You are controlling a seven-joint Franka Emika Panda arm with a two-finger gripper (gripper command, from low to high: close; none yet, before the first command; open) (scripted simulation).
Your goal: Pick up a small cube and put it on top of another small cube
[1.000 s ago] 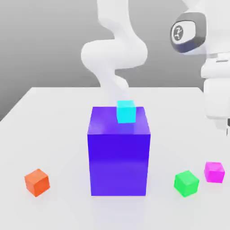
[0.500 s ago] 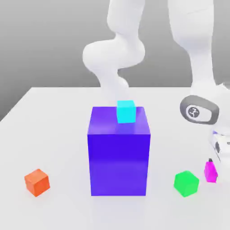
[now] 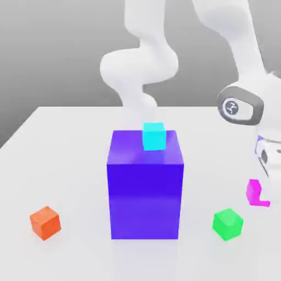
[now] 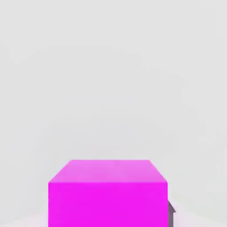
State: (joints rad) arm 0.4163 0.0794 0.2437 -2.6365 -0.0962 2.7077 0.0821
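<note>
The gripper (image 3: pixel 262 193) pinches the small magenta cube (image 3: pixel 253 192) between its jaws, clear of the table (image 3: pixel 66 148); this firm hold lets it travel to the green cube (image 3: pixel 228 224) off to the side.

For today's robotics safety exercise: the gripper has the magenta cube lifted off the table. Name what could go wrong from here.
1. The magenta cube sits low in the gripper; it might slip out during the carry.
2. The green cube lies off to the side, but a drop above it could knock it away.
3. The cyan cube stands on the tall blue block; stacking there risks a long fall.
</note>
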